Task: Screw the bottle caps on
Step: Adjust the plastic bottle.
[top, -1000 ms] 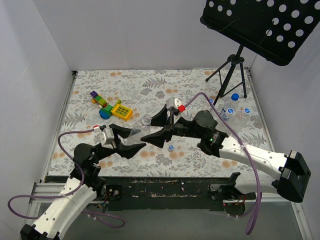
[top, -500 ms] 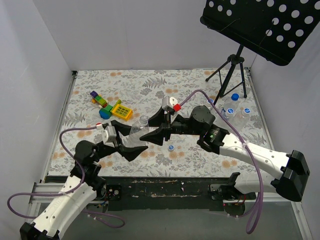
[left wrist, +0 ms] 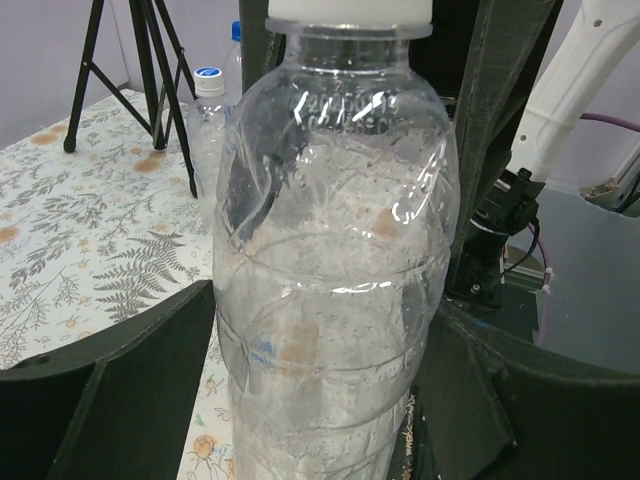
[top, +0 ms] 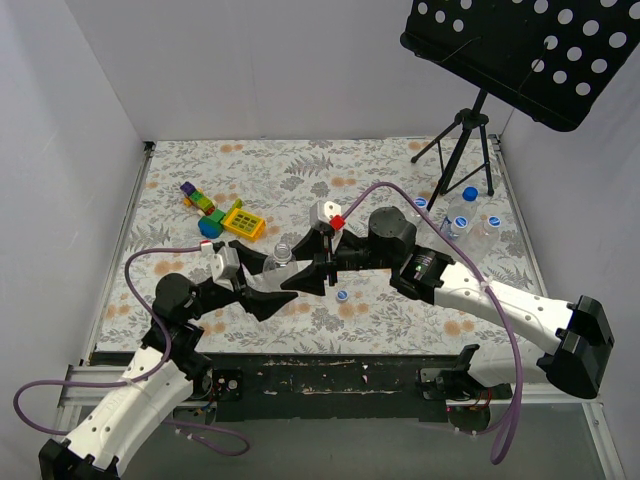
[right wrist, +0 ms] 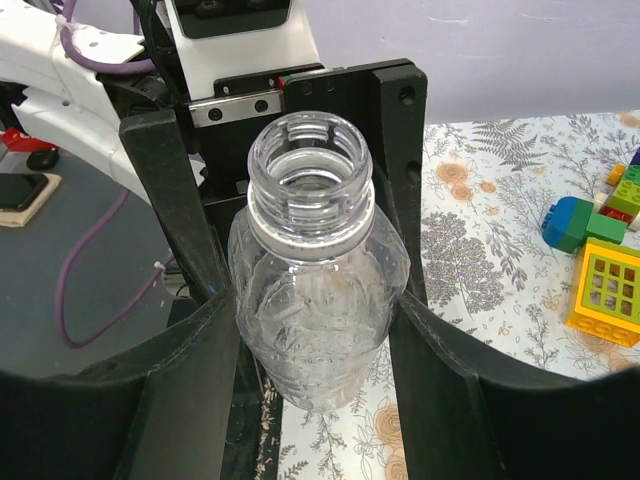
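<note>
Your right arm has slid left over the last second, and its fingers (right wrist: pixel 180 370) have drawn in from wide to press both sides of the bottle (right wrist: pixel 310 250) below its shoulder, so the right gripper (right wrist: pixel 312 305) holds it. The left gripper (left wrist: pixel 325 305) flanks the lower body with its fingers against both sides; you cannot tell whether they clamp or merely touch. The neck (right wrist: pixel 310 160) stands open, and the bottle, near and left of centre, looks empty. This reads as the hold before capping. Next, free one gripper to fetch the loose cap (top: pixel 342 295) lying just right of the bottle while the other keeps it upright. At the far right, the other bottles (top: pixel 465 215) stand together, several wearing blue caps.
</note>
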Robot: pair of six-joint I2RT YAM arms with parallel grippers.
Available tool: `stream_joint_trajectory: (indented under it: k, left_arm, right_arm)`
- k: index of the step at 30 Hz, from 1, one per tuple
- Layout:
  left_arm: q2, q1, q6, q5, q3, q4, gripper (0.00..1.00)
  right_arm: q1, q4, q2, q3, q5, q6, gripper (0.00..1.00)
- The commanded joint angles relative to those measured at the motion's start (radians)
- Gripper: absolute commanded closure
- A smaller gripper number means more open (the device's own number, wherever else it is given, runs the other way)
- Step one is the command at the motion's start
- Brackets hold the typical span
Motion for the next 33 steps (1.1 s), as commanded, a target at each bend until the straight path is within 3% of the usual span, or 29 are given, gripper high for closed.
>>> stream_joint_trajectory:
  k: [1, 9, 10, 12, 16, 20, 26, 30, 33]
  left_arm:
    - [0.012, 0.003, -0.001, 0.002, 0.040, -0.009, 0.29]
    - [0.012, 0.003, 0.012, -0.006, 0.045, -0.020, 0.51]
    - [0.012, 0.003, 0.017, -0.009, 0.045, -0.024, 0.55]
    - [0.011, 0.003, 0.029, -0.017, 0.048, -0.040, 0.59]
    - [0.002, 0.003, 0.084, -0.082, 0.069, -0.121, 0.59]
    - [-0.008, 0.003, 0.109, -0.205, 0.083, -0.193, 0.59]
    - [-0.005, 0.003, 0.086, -0.476, 0.109, -0.277, 0.61]
    - [0.005, 0.003, 0.051, -0.729, 0.129, -0.346, 0.62]
    - [0.008, 0.003, 0.042, -0.802, 0.135, -0.363, 0.62]
  right_arm:
    - [0.007, -0.012, -0.005, 0.042, -0.022, -0.033, 0.75]
    - [0.007, -0.056, -0.013, 0.039, -0.005, -0.060, 0.75]
    - [0.007, -0.059, -0.017, 0.039, 0.000, -0.052, 0.71]
    - [0.007, -0.070, -0.025, 0.042, 0.011, -0.041, 0.53]
    - [0.007, -0.160, -0.066, 0.067, 0.141, -0.024, 0.35]
    - [0.007, -0.358, -0.111, 0.110, 0.337, -0.027, 0.27]
    - [0.004, -0.712, -0.083, 0.171, 0.670, -0.006, 0.24]
    - [0.002, -0.861, -0.005, 0.176, 0.761, 0.019, 0.25]
    - [-0.001, -0.904, 0.071, 0.177, 0.782, 0.028, 0.25]
